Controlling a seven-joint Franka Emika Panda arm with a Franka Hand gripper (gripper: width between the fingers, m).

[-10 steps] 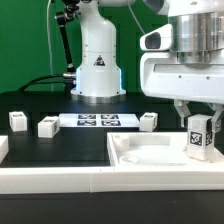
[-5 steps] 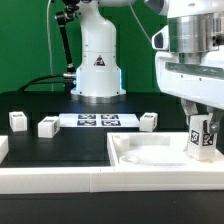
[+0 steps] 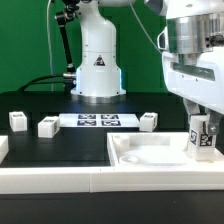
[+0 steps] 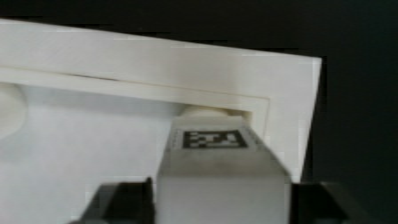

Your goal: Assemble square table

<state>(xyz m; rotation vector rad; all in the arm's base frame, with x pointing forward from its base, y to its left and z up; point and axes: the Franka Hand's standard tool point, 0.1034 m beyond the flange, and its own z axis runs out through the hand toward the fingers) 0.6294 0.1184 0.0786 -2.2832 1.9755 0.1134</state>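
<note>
The square tabletop [image 3: 150, 154] is a large white slab with a raised rim, lying at the exterior view's lower right. My gripper [image 3: 203, 124] is shut on a short white tagged leg [image 3: 202, 139] and holds it upright at the slab's corner on the exterior view's right. Whether the leg touches the slab I cannot tell. In the wrist view the leg [image 4: 217, 165] fills the gap between the dark fingers [image 4: 125, 200], its tag facing the camera, with the tabletop [image 4: 125, 70] behind it. Three loose legs [image 3: 17, 121], [image 3: 47, 126], [image 3: 149, 121] lie on the black table.
The marker board [image 3: 100, 120] lies flat in front of the robot base [image 3: 98, 70]. A long white border rail [image 3: 60, 181] runs along the front edge, and another rail piece [image 3: 3, 148] sits at the exterior view's left.
My gripper has stayed at the slab's corner with the leg in it. The loose legs and the slab have not moved.
</note>
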